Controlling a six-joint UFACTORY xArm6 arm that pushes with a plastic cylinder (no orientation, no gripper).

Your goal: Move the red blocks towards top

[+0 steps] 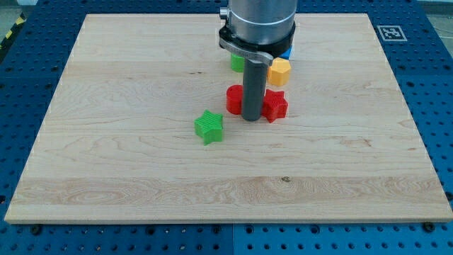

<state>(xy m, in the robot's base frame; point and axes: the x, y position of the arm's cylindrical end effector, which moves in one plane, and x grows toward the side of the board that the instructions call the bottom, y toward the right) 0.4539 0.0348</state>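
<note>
Two red blocks lie near the board's middle: a rounded red block (233, 99) and a red star-shaped block (274, 105). My tip (251, 118) rests on the board between them, at their lower edges, close to or touching both. The rod rises from there and hides part of each.
A green star block (209, 127) lies to the lower left of my tip. A yellow hexagonal block (279, 71), a green block (237, 62) and a blue block (287, 52) sit above the red ones, partly hidden by the arm. The wooden board (106, 142) lies on a blue perforated table.
</note>
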